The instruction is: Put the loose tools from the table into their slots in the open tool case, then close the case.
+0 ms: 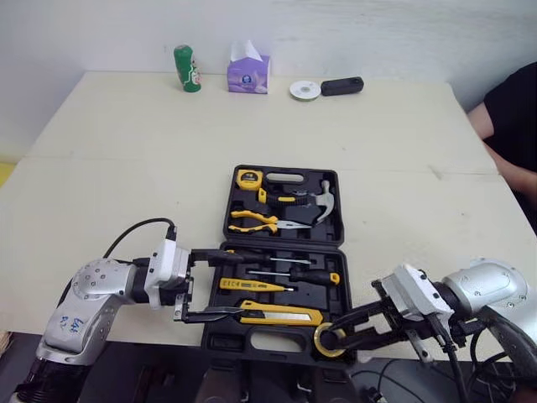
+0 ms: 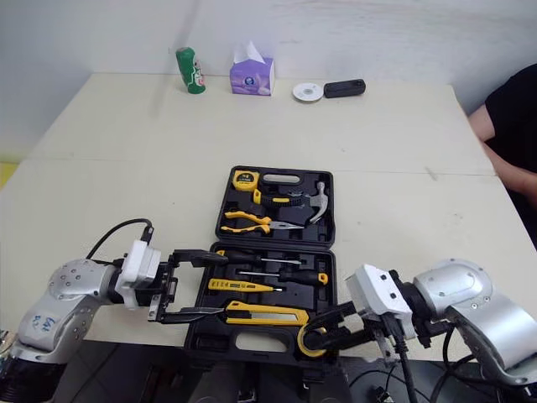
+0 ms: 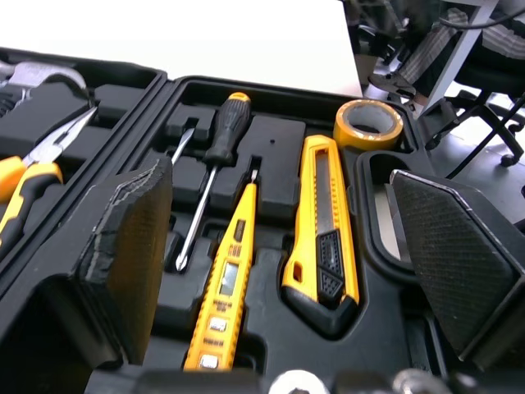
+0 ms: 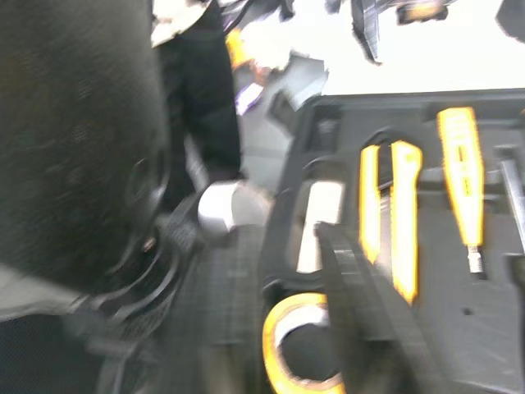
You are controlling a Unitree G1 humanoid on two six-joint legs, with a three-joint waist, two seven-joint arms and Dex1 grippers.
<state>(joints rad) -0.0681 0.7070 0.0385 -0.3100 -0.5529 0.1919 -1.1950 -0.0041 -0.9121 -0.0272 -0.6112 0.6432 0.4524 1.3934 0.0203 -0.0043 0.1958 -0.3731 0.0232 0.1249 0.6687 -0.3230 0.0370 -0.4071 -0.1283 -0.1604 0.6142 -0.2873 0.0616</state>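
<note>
Head views, right pincer (image 1: 337, 336): pressed on the yellow ring-shaped roll of tape (image 1: 327, 342); one finger seemingly through the hole.
Head views, roll's place: at that pincer's tips, over the near right corner of the open black plastic tool case (image 1: 220, 340).
Head views, left pincer (image 1: 235, 282): spread, empty, straddling the case's opposite end; well apart from the roll.
Left wrist view, knife: yellow retractable utility knife (image 3: 320, 222) seated just ahead of the tips, long axis running away from them; roll beyond its far end.
Right wrist view, ring: tilted, against one black finger (image 4: 361, 312); grip depth unclear.
Judgement, nearer arm: right; remaining move probably a short lowering into whatever recess lies beneath the tips.
</note>
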